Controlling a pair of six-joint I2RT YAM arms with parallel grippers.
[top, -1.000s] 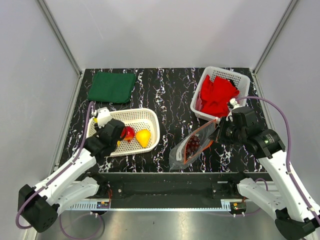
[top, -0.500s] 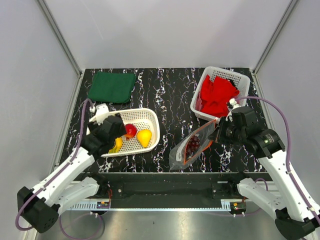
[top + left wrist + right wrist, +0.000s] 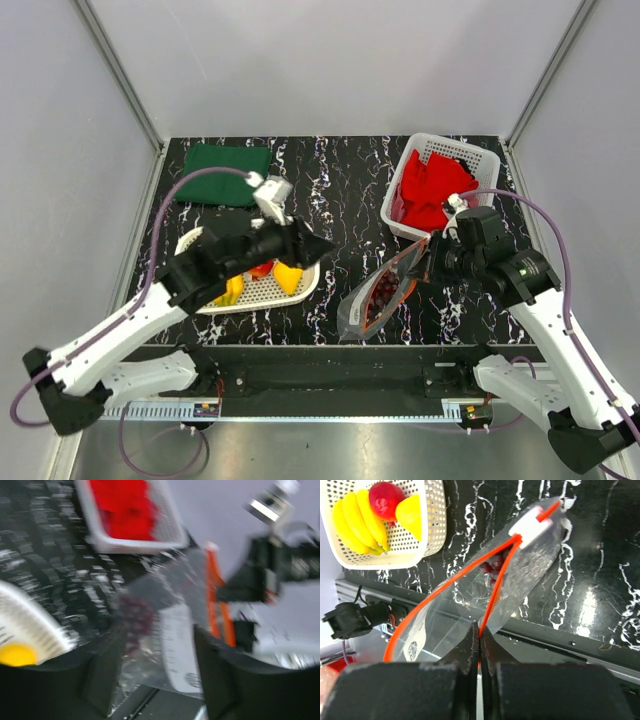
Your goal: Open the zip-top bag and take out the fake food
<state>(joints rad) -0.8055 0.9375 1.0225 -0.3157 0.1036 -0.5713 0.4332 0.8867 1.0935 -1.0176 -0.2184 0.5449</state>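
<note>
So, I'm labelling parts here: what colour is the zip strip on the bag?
Orange-red. The zip strip shows best in the right wrist view.

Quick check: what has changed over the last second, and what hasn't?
The left gripper rose out of the white basket and swung right toward the zip-top bag; it is open and empty. The right gripper, shut on the bag's orange zip strip, shifted slightly left, taking that edge with it. Unchanged: the banana, red fruit and lemon lie in the basket, and the grapes are in the bag.
</note>
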